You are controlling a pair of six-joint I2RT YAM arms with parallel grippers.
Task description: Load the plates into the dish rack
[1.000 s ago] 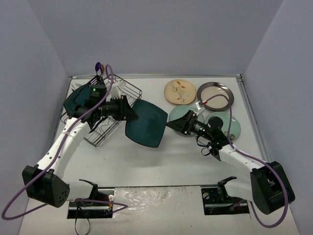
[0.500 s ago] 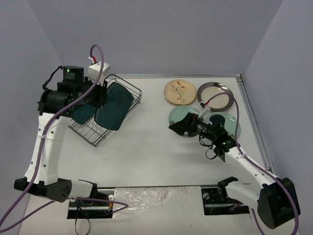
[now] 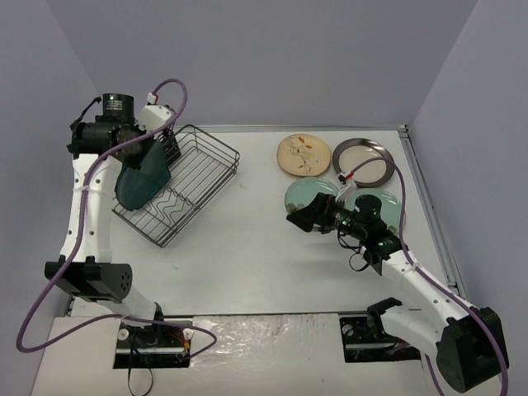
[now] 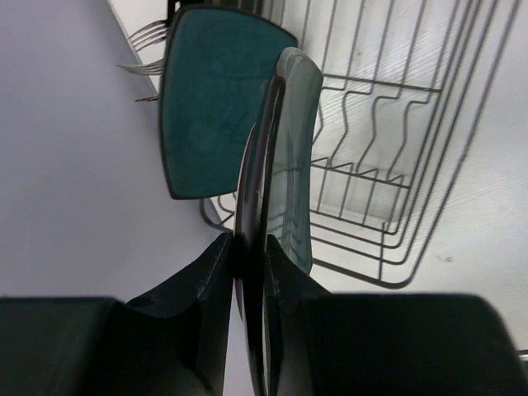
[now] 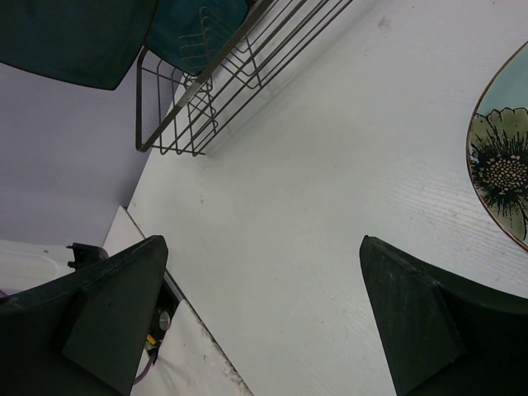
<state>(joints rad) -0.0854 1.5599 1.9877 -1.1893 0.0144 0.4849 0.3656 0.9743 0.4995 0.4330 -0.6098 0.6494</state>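
My left gripper (image 3: 159,155) (image 4: 248,257) is shut on the rim of a dark teal square plate (image 3: 140,178) (image 4: 290,148) and holds it upright, edge-on, over the left end of the black wire dish rack (image 3: 191,183) (image 4: 396,173). A second dark teal square plate (image 4: 210,107) stands in the rack just behind it. My right gripper (image 3: 300,217) (image 5: 264,318) is open and empty above bare table. Near it lie a mint-green round plate (image 3: 308,191), a flowered mint-green plate (image 3: 391,209) (image 5: 503,165), a cream floral plate (image 3: 304,154) and a beige dark-rimmed plate (image 3: 364,161).
Fork tines (image 4: 144,51) stick out at the rack's far corner. The left wall (image 3: 49,165) stands close beside the rack. The right wrist view shows the rack (image 5: 219,91) far off with the teal plates (image 5: 74,33) over it.
One second ago the left gripper held the teal plate mid-table. The right gripper was already open and drew back slightly. The left arm carried the plate over the rack and turned it upright at the left end.
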